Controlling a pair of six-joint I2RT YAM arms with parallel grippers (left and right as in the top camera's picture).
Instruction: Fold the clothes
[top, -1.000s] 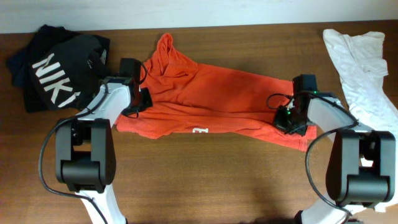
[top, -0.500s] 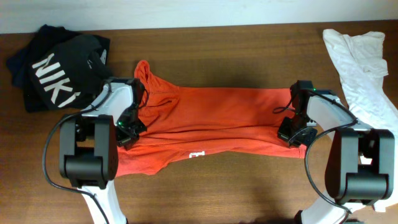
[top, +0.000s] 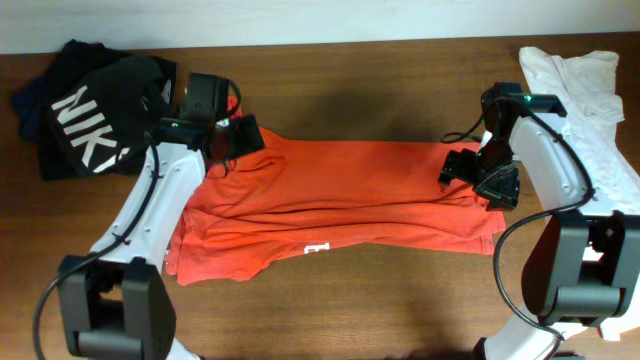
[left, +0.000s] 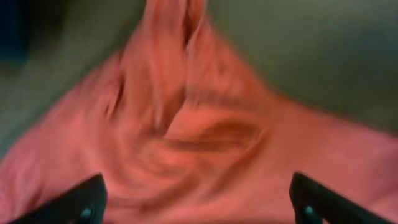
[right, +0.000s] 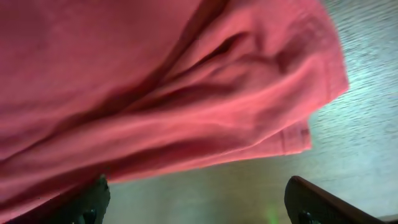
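The orange-red T-shirt (top: 340, 200) lies stretched sideways across the middle of the brown tabletop (top: 380, 310), flattened into a long band with several lengthwise creases running from one end to the other. Its left end spreads wider toward the near edge, and a small patch of white lettering (top: 317, 249) peeks out along the lower hem. The left end effector (top: 236, 137) hangs over the far-left corner of the shirt, its jaws spread wide; in the left wrist view the two dark fingers (left: 87, 200) sit at opposite lower corners of the picture with only rumpled, ridged orange cloth below and between them. That view is blurred, so it seems that nothing is pinched, though contact with the fabric cannot be judged. The right end effector (top: 462, 172) sits over the far-right end of the shirt, jaws likewise wide apart; the right wrist view shows its fingers (right: 90, 200) well separated, with the shirt's hemmed corner and soft folds above them and bare wood showing beyond the cloth's edge. A black shirt with large white letters (top: 85, 110) lies crumpled at the far-left corner of the tabletop, just beside the left arm. A white garment (top: 580, 95) lies bunched along the right side, next to the right arm.
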